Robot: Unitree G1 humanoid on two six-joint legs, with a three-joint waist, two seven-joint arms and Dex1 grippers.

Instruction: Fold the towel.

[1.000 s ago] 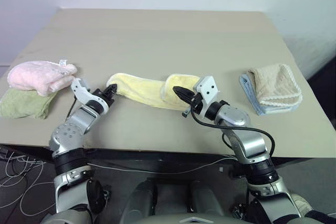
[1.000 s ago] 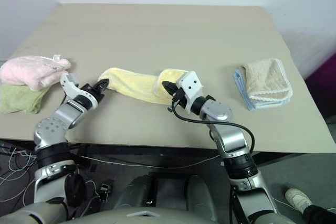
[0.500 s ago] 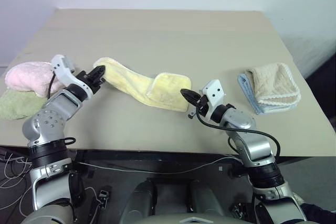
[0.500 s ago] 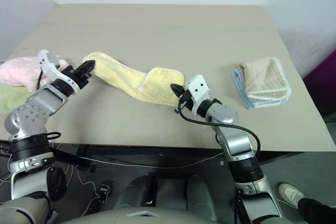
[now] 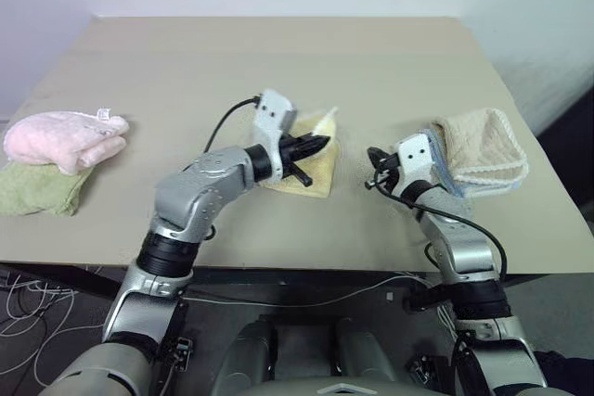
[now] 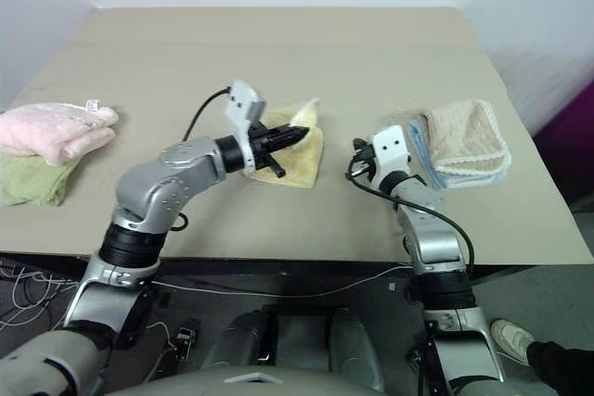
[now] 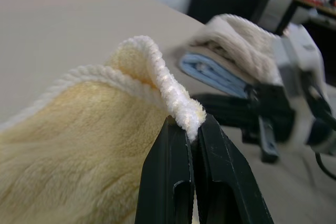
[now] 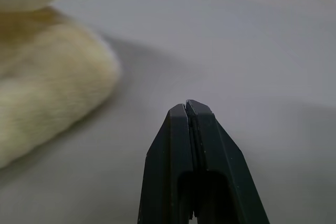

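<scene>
The pale yellow towel [image 5: 316, 174] lies doubled over near the middle of the table [image 5: 278, 62]. One end is lifted over the rest, and my left gripper [image 5: 323, 143] is shut on it. In the left wrist view the two black fingers [image 7: 170, 182] pinch the towel's lighter stitched hem [image 7: 181, 109]. My right gripper [image 5: 372, 157] hovers just right of the towel, shut with nothing in it. In the right wrist view its closed tips [image 8: 187, 105] point over bare table with the towel [image 8: 47, 93] off to one side.
A fluffy pink towel [image 5: 60, 136] rests on a green one [image 5: 37, 189] at the table's left edge. A folded beige towel [image 5: 483, 144] on a blue cloth [image 5: 447, 178] sits at the right, close behind my right gripper. The table's front edge is near.
My left gripper swung right and up with the towel's left end, laying it over the right half. My right gripper drew away to the right, towards the beige towel.
</scene>
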